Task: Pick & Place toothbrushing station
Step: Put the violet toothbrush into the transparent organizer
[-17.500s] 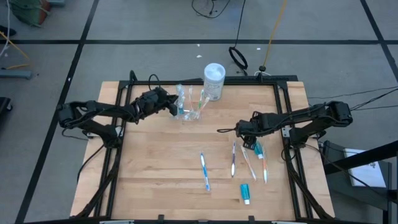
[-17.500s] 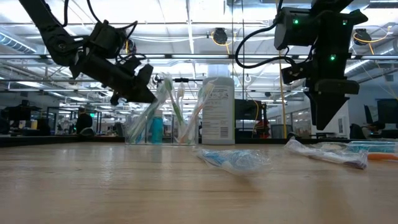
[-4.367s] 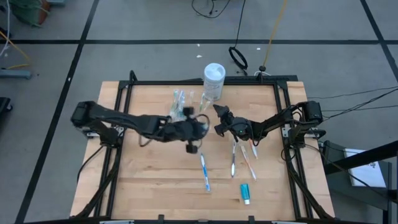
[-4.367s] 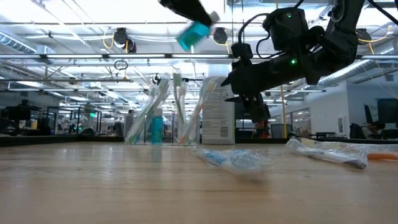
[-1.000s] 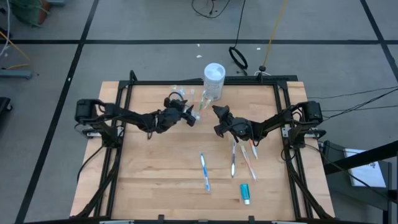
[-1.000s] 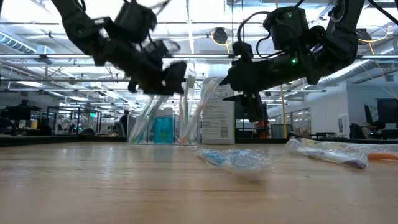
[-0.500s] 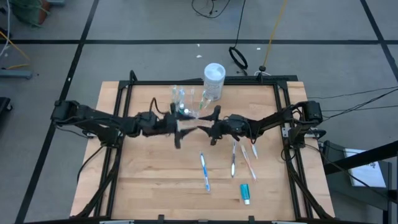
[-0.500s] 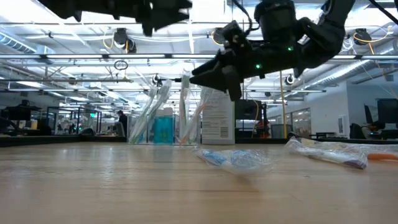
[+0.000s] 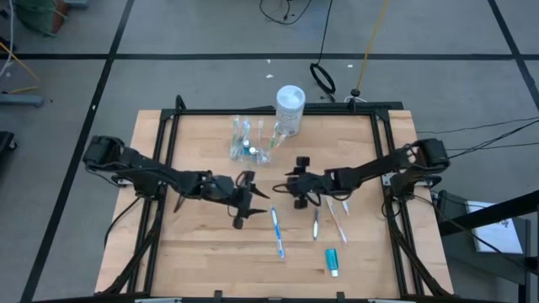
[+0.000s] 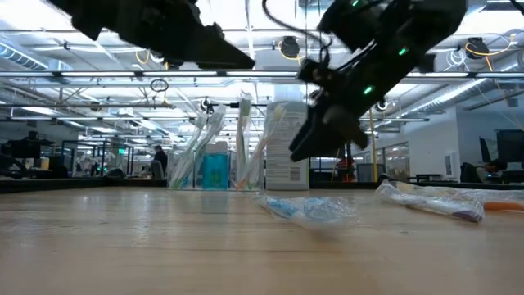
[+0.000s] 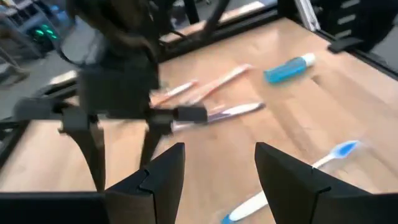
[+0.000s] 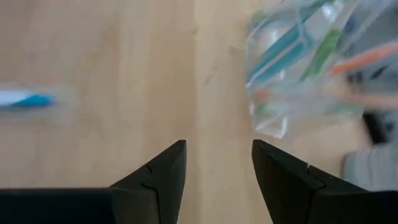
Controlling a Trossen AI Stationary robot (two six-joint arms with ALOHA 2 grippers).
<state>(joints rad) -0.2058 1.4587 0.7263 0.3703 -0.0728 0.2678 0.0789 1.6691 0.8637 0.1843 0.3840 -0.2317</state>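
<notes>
Station: your small clear plastic toothbrushing station [image 9: 251, 140] with upright compartments stands at the table's far edge, just beside the white cylindrical lidded tub [image 9: 289, 109]; brushes and a blue tube stand in it.
Left gripper: your left gripper [image 9: 249, 199] hangs over mid-table, fingers spread, grasping nothing.
Right gripper: your right gripper [image 9: 292, 187] faces it close by, fingers parted, empty.
Loose items: a blue-and-white toothbrush [image 9: 276, 231] and a small teal toothpaste tube [image 9: 333, 262] lie nearer you.
</notes>
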